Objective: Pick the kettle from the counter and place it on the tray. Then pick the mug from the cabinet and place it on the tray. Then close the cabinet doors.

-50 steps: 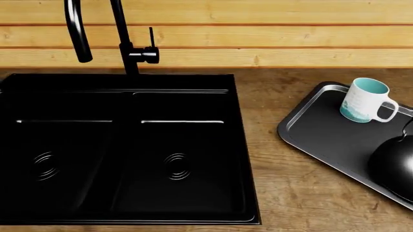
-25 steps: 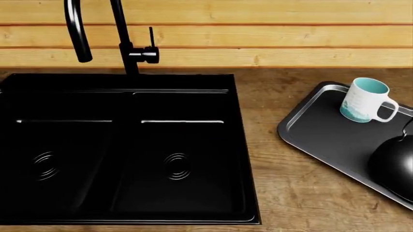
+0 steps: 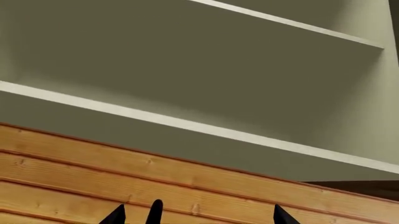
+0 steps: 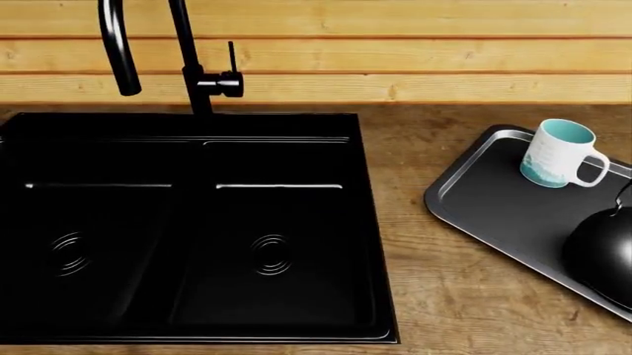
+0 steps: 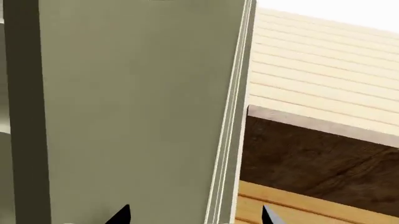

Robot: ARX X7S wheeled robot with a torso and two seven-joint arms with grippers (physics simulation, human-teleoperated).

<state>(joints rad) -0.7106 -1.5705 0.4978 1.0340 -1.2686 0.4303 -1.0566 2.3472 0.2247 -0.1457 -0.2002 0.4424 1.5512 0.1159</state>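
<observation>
Pale wooden wall planks [image 4: 395,52] back a brown wood-grain surface [image 4: 454,296], seen from the head camera; neither arm appears in that view.

Left claw [image 3: 196,217]: only dark fingertips [image 3: 279,215] show at the edge of the left wrist view, standing apart with nothing between them. Beyond them lie wall planks and, above, the grey-green interior of the cabinet [image 3: 206,74] with pale shelf edges [image 3: 187,125]. No mug or other item is visible on those shelves.

Right claw [image 5: 193,215]: two dark tips [image 5: 121,215] show at the frame edge, likewise apart and holding nothing. Directly ahead of them is a grey-green cabinet door [image 5: 137,107], seen partly edge-on, with its pale edge [image 5: 234,116] between the tips. Beside the door, planking and a dark wood-grain panel are visible. Whether the door is fully open cannot be told from this view.

Tray [image 4: 474,200]: dark grey with a silvery rim, lying flat on the surface at the right, set at an angle.

Mug [image 4: 558,154]: white with a teal inside, upright on the far part of the tray, handle pointing right.

Kettle [image 4: 602,255]: glossy black, on the near part of the tray, partly cut off by the frame edge, just apart from the mug.

Black double sink [image 4: 188,222]: set into the surface to the left, well apart from the tray, with a black faucet [image 4: 188,59] behind it.
</observation>
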